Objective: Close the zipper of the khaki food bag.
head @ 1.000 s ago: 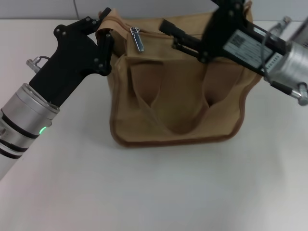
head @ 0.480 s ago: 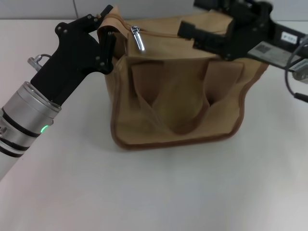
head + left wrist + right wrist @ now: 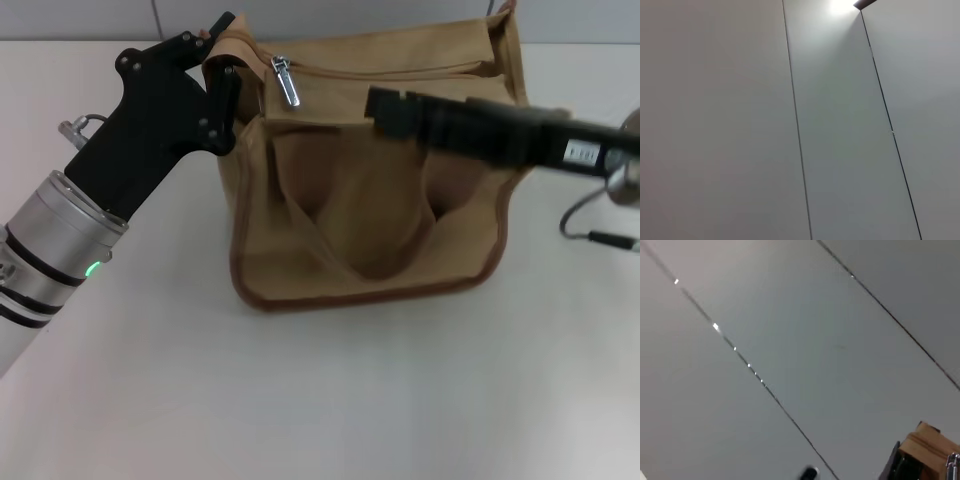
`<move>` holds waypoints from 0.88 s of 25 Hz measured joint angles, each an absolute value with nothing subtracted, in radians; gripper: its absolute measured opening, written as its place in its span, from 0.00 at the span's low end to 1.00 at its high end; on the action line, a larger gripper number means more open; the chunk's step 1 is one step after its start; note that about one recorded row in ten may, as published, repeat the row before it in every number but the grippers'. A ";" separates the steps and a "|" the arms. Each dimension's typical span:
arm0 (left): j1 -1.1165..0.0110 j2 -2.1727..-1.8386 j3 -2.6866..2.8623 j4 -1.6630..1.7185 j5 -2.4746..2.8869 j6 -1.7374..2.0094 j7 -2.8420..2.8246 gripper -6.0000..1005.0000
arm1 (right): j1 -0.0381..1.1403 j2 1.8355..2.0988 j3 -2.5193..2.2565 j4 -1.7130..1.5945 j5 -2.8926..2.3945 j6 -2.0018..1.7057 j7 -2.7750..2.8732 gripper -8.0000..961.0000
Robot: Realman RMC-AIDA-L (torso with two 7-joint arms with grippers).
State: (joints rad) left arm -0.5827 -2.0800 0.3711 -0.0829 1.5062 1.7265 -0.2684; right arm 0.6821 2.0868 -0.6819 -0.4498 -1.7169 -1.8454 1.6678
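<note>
So the khaki food bag [image 3: 365, 170] is sat toward the far side of the white table [image 3: 330, 400], front pocket facing near. Its left top corner is pinched by the left gripper [image 3: 222, 75], claws clamped on the fabric there, so the bag looks to be braced for the pull. The zipper [image 3: 380, 70] line is seen running along the top edge, with the silver slider and pull tab [image 3: 287, 82] hanging at the left end, just right of that pinch. Looks like the zip isn't closed yet.

The right gripper [image 3: 385, 112] is stretched in from the right across the front of the bag, tip near the top edge but apart from the slider. Whether its claws are apart or together can't be told from here.

Best guess at the step: the approach to the tab. Next, the tab would need to be reached, grabbed and dragged rightward along the line.

Nothing much else is around. The bag's handles are draped down the front, out of the way. Only wall panels are shown by the wrist views, plus a bag corner [image 3: 930, 447].
</note>
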 joint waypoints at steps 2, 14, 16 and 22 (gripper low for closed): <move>-0.583 -2.080 0.371 -0.088 1.506 1.726 -0.267 0.03 | 0.673 2.088 -0.683 -0.415 -1.710 -1.834 1.560 0.77; -0.591 -2.080 0.393 -0.099 1.507 1.756 -0.273 0.03 | 0.722 2.087 -0.689 -0.319 -1.659 -1.712 1.484 0.76; -0.593 -2.080 0.393 -0.103 1.506 1.760 -0.273 0.03 | 0.739 2.087 -0.689 -0.303 -1.657 -1.704 1.500 0.76; -0.601 -2.080 0.393 -0.103 1.506 1.762 -0.273 0.03 | 0.764 2.088 -0.683 -0.252 -1.657 -1.690 1.543 0.75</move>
